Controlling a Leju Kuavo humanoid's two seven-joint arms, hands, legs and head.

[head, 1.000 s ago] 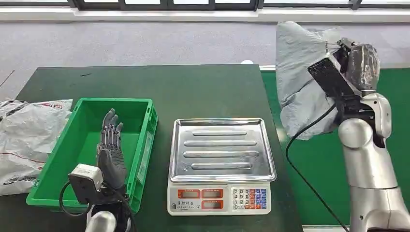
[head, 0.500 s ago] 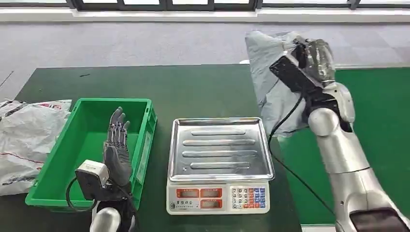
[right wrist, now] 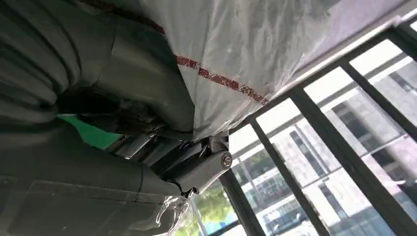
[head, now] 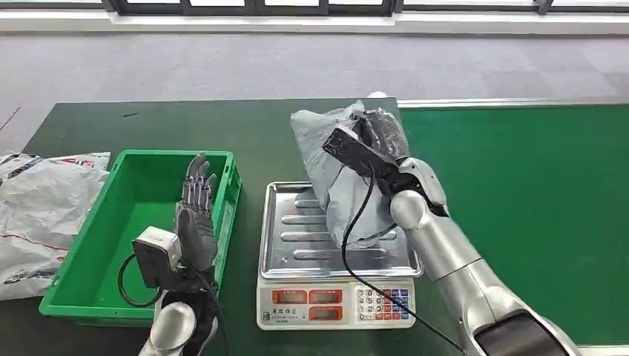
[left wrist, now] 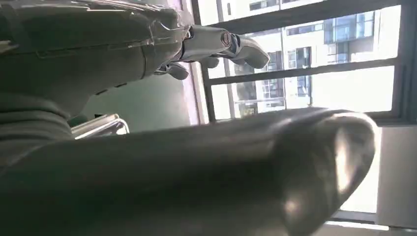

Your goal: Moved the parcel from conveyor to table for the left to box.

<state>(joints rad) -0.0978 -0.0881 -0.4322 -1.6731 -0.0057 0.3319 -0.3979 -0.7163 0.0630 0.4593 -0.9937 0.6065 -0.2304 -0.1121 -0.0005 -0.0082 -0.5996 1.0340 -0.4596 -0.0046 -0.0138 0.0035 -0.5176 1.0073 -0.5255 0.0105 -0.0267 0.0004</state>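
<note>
A grey plastic parcel (head: 334, 174) hangs over the steel tray of the scale (head: 297, 252), gripped by my right hand (head: 380, 133) from behind. In the right wrist view the parcel (right wrist: 236, 44) shows white film with a red stripe, pressed against the hand (right wrist: 147, 147). My left hand (head: 194, 215) stands upright with fingers spread over the right side of the green crate (head: 89, 245), holding nothing. The left wrist view shows that hand's thumb (left wrist: 221, 172) and fingers (left wrist: 216, 44) apart.
The scale's keypad and displays (head: 334, 304) face the table's front edge. A crumpled white bag (head: 37, 215) lies left of the crate. The green conveyor belt (head: 534, 215) runs along the right. Dark green tabletop (head: 222, 126) lies behind the crate.
My right arm has swung left from over the conveyor, carrying the parcel down to above the scale tray. The left hand has shifted slightly right.
</note>
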